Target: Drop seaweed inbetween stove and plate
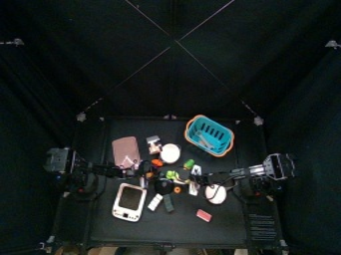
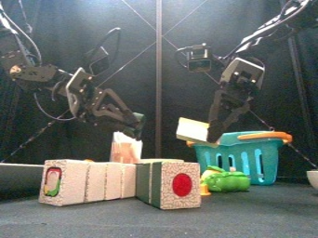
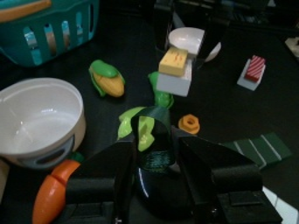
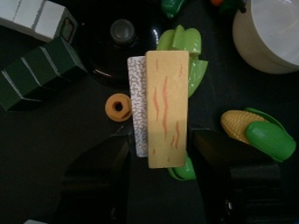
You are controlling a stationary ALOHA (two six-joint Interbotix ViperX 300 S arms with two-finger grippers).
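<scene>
Seaweed (image 3: 260, 147) is held up off the counter (image 3: 233, 105). I see the right gripper (image 4: 163, 144) with jaws clamped on a tan slab (image 4: 163, 96). The left gripper (image 3: 160, 162) has its jaws closed on the seaweed.

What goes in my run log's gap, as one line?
left gripper: shut on seaweed, lifted | right gripper: shut on tan slab, lifted

Black curtains (image 1: 54, 60) enclose small black table (image 1: 226, 231).
</scene>
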